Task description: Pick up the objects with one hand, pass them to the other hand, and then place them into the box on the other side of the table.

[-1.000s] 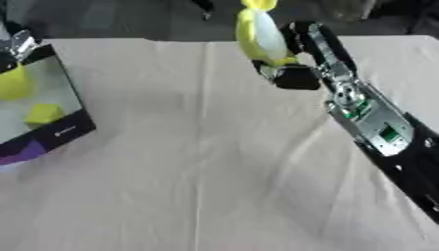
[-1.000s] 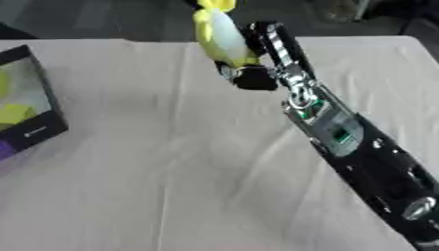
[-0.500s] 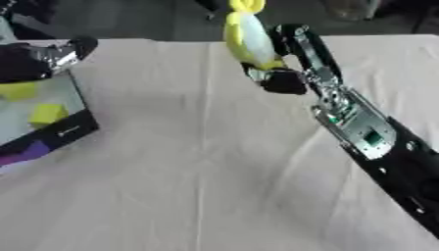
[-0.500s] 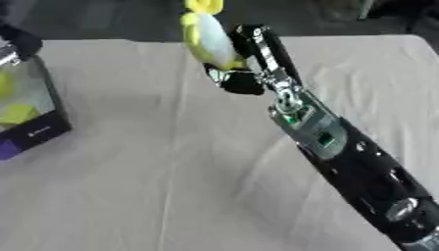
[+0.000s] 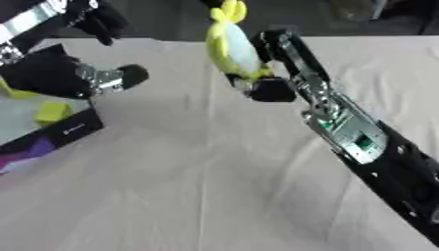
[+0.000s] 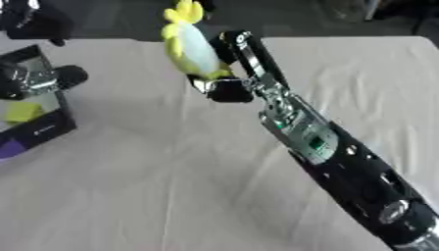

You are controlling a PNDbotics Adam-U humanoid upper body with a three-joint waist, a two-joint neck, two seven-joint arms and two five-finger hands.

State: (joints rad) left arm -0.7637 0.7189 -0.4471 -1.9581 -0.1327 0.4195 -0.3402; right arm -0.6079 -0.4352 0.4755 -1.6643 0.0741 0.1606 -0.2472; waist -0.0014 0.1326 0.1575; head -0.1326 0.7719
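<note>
The right hand (image 5: 267,73) reaches in from the lower right across the table (image 5: 214,186), its long black and silver forearm running diagonally up toward the far middle. Its fingers (image 5: 276,41) are curled round a yellow and white plush toy (image 5: 230,46) — the toy stands nearly upright in the grip, held up off the cloth, with its yellow tuft at the top near the far edge of the table and its pale body against the inside of the hand. The thumb, a rounded black shape, sits just under the toy's lower end. The left hand (image 5: 77,78) comes in from the upper left, above the box (image 5: 60,130) that lies at the left edge of the table; its black palm and one rounded fingertip point toward the toy, well apart from it, with bare cloth between the two hands. The left hand's fingers are spread, not curled, though most of it is a dark, blurred mass. The box is dark-walled with a purple patch on its near side and a pale inside, and a small yellow block (image 5: 53,111) lies in it near the front wall — another bit of yellow shows behind the left hand at the box's far side. The table is covered with a pale, lightly creased cloth.
</note>
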